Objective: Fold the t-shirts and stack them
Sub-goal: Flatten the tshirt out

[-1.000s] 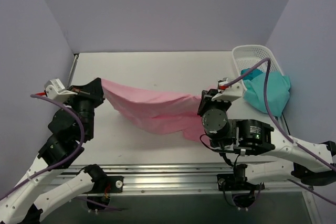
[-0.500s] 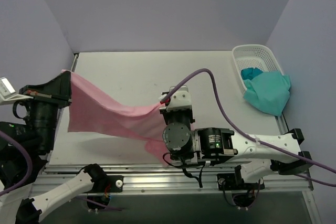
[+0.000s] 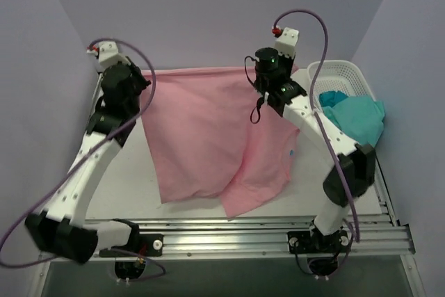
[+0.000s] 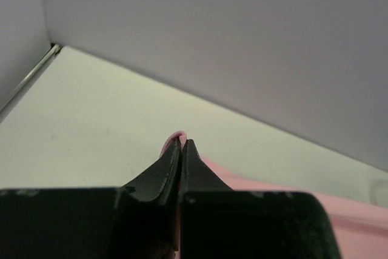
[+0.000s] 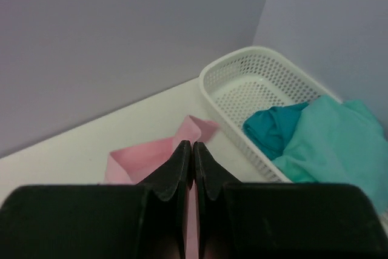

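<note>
The light pink t-shirt (image 3: 201, 130) hangs stretched out flat from its far edge, and its lower part reaches toward the near edge of the table. My left gripper (image 3: 144, 76) is shut on its far-left corner, and a pink fold (image 4: 177, 136) pokes out past the shut tips (image 4: 181, 142). My right gripper (image 3: 288, 61) is shut on the far-right part of that edge, with pink cloth (image 5: 148, 154) bunched beyond its tips (image 5: 193, 145). The teal-green t-shirt (image 3: 356, 119) lies half in the basket and half over its rim.
A white lattice basket (image 3: 332, 71) stands at the far right by the wall, also visible in the right wrist view (image 5: 242, 80) with the teal-green cloth (image 5: 327, 144) in it. Purple walls close off the back and both sides. A metal rail (image 3: 229, 231) runs along the near edge.
Both arms have swung from the middle of the table to its far edge with the pink t-shirt. It was bunched and sagging between them and is now stretched out wide.
</note>
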`<state>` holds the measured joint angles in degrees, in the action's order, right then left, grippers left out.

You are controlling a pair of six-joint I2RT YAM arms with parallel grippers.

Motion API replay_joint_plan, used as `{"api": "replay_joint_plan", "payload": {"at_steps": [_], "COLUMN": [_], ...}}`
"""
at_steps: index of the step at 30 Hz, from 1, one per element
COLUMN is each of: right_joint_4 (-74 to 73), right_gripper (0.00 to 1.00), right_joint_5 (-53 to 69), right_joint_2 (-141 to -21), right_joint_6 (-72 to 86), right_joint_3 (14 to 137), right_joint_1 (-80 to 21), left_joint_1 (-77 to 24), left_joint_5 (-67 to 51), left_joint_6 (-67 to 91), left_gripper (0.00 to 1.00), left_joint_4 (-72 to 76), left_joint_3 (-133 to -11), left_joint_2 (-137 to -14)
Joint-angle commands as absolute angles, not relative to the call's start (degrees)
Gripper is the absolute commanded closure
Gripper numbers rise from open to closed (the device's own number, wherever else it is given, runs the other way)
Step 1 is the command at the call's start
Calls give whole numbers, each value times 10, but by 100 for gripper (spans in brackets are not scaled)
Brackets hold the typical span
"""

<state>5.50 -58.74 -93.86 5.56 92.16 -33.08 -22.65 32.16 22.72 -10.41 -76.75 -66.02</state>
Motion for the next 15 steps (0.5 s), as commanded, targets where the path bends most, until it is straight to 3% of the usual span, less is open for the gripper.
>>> {"api": "replay_joint_plan", "payload": {"at_steps": [1,4,7,8,9,10,12,13,15], "right_joint_4": [15,-26,-20,-28,-34,-41,-62,-62,-46], "right_gripper": [100,100,100,96,73,3,0,0,0], "right_joint_5": [-416,-396,-386,-380,-379,-379,-386,-386,-388], "right_joint_2": [-1061,-1207,-1313,-1359,-1381,-1401,-1447,-1454,-1443], "right_joint_6": [134,156,150,148,147,147,142,137,124], "right_joint_3": [958,1069,1157,1186,1214,1273,1330,1361,1369], "right_joint_1": [-223,-184,-178,-176,-176,-176,-177,-178,-182], "left_joint_1": [-104,-46,-19,-14,-11,-3,16,27,35], "left_joint_5": [185,133,107,96,91,81,41,34,18], "left_joint_6": [263,283,301,303,305,311,318,330,345], "left_gripper": [98,98,98,98,98,97,88,65,37], "left_joint_4": [-76,-119,-124,-127,-133,-146,-193,-237,-257], "left_joint_3": [-823,-941,-1050,-1102,-1132,-1167,-1281,-1319,-1373], "left_joint_2": [-862,-1084,-1223,-1250,-1278,-1330,-1401,-1421,-1440]}}
